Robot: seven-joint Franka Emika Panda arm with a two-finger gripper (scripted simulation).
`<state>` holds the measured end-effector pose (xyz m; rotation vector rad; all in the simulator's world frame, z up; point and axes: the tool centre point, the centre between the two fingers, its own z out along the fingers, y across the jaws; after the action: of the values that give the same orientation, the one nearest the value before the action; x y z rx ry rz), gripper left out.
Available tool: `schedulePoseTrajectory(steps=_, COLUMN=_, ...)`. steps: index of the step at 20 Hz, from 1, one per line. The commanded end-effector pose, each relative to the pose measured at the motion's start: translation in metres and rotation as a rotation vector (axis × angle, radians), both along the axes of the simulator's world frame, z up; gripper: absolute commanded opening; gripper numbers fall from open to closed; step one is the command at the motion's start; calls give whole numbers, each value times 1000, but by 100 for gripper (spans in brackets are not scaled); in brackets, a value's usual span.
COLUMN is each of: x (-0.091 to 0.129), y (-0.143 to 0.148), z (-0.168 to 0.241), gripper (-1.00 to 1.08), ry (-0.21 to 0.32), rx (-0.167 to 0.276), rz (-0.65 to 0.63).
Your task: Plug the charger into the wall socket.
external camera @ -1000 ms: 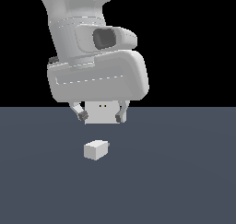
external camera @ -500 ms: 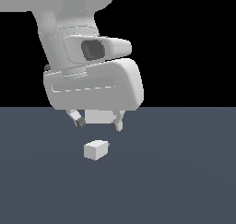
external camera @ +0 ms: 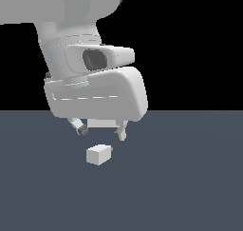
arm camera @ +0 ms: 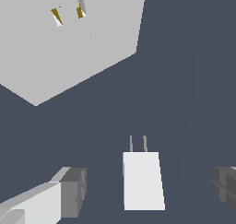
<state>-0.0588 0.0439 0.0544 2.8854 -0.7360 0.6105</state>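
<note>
You have the grey two-finger gripper (external camera: 100, 131) spread wide and empty above the small white boxy charger (arm camera: 143, 179), which lies ungrasped on the dark floor (external camera: 190, 187); grasping and insertion into the light-grey square wall socket (arm camera: 69, 38) remain.

1. The charger (external camera: 99, 154) lies on the tabletop (external camera: 190, 187), directly below the tool (external camera: 101, 131).
2. It sits between the spread fingers (arm camera: 69, 192), touching neither.
3. The wall socket (arm camera: 69, 38) stands beyond the charger, well apart, faced by its prongs.
</note>
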Motion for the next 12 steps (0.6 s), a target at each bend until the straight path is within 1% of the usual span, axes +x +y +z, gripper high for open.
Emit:
schedulePoseTrajectory(steps=1, x=-1, y=0, z=-8, gripper=100, ry=1, rx=0, rz=-1)
schedulePoseTrajectory(steps=7, x=-1, y=0, z=-34, gripper=100, ry=1, rx=1, rz=-3)
schedulePoseTrajectory(steps=12, x=-1, y=0, z=-43, gripper=100, ry=1, rx=1, rz=-3)
